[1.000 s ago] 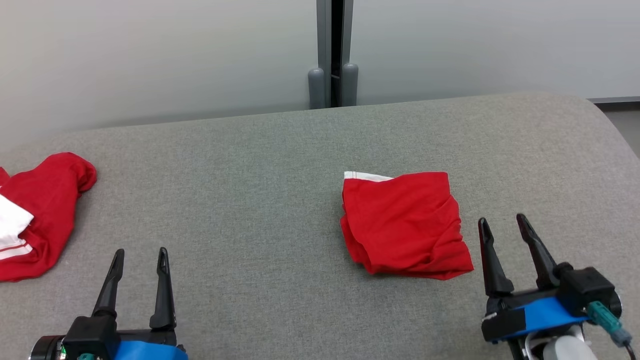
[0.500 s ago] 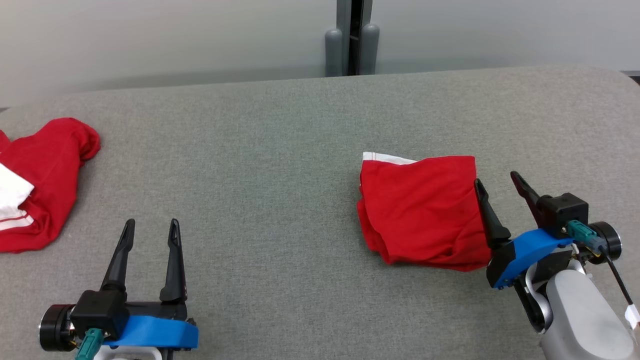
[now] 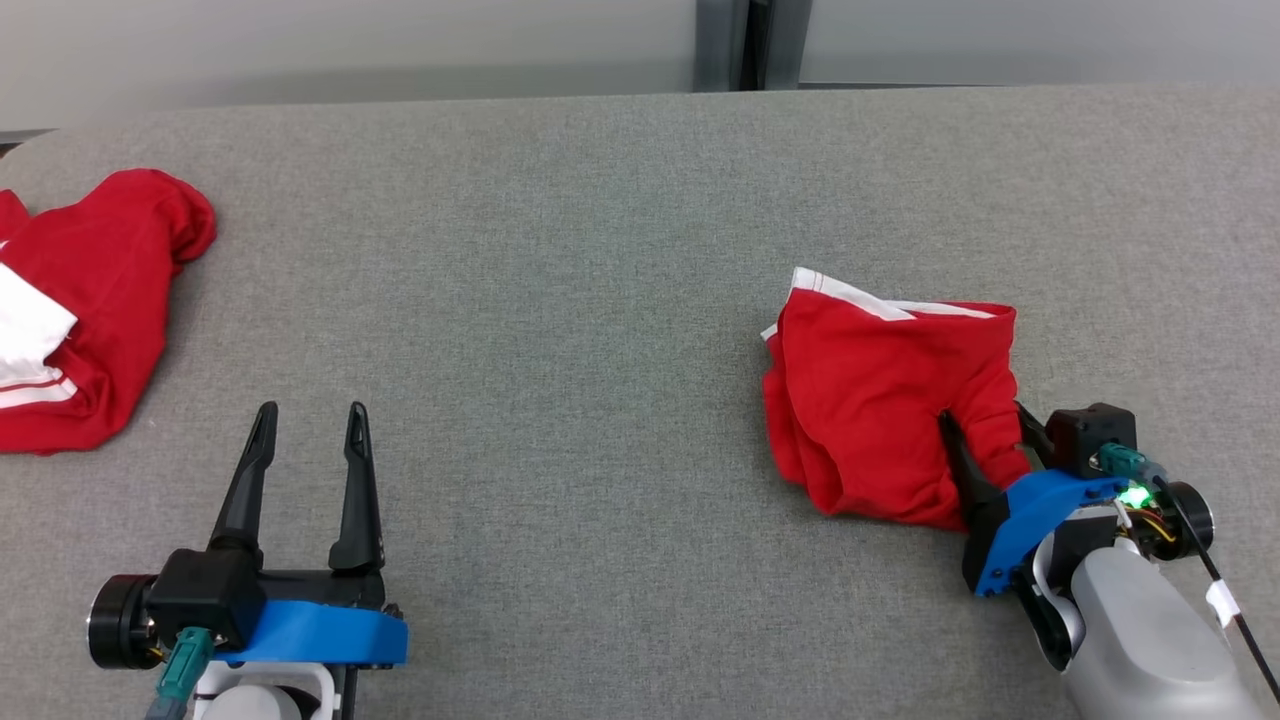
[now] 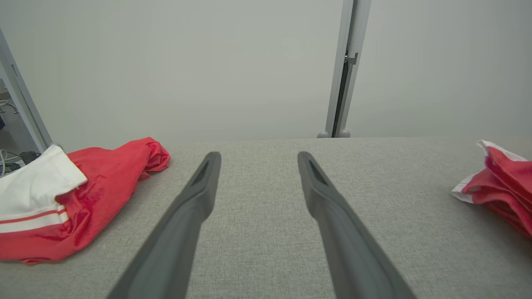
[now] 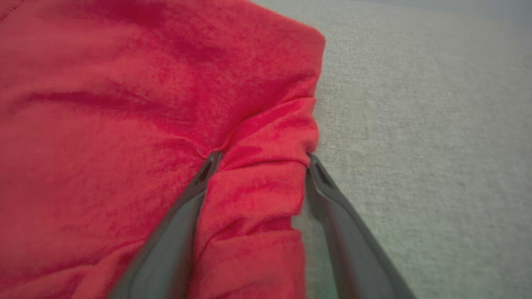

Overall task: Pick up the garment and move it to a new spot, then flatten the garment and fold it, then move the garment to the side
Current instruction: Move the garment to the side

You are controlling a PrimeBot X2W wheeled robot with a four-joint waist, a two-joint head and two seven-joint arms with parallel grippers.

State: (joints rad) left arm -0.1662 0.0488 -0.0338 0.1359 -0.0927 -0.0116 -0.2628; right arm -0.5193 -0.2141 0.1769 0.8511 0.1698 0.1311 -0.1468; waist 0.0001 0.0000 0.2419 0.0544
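Writing: a white tag (image 3: 1218, 603) hangs on the cable by the right forearm. Any print on it is too small to read.
Folded garment (image 3: 880, 400): red, with a white stripe (image 3: 850, 293) along its far edge. It lies on the grey cloth surface (image 3: 560, 280) at 3 o'clock in the head view and is bunched toward its 5 o'clock corner.
Right gripper (image 3: 983, 428): at 4 o'clock in the head view, pushed into the garment's 5 o'clock corner. Red cloth lies between its two fingers there.
Right wrist view: the gripper (image 5: 262, 160) has its jaws spread wide and straddles a raised ridge of the garment (image 5: 124, 104). Both fingertips (image 5: 208, 166) touch fabric. One finger lies on the cloth, the other at its edge beside bare surface (image 5: 415, 124). The frame is soft.
Left gripper (image 3: 311, 412): at 7 o'clock in the head view, jaws spread, over bare surface, well apart from both garments.
Left wrist view: the gripper (image 4: 258, 155) points at a post (image 4: 345, 70) at 1 o'clock. The folded garment (image 4: 503, 182) is at 3 o'clock, seen side-on with its layers stacked.
Second garment (image 3: 90, 300): red with a white panel, crumpled, at 9 o'clock and cut by the frame edge. The left wrist view (image 4: 95, 187) shows red stripes on the white.
Green light (image 3: 1133, 495): lit on the right wrist in the head view.
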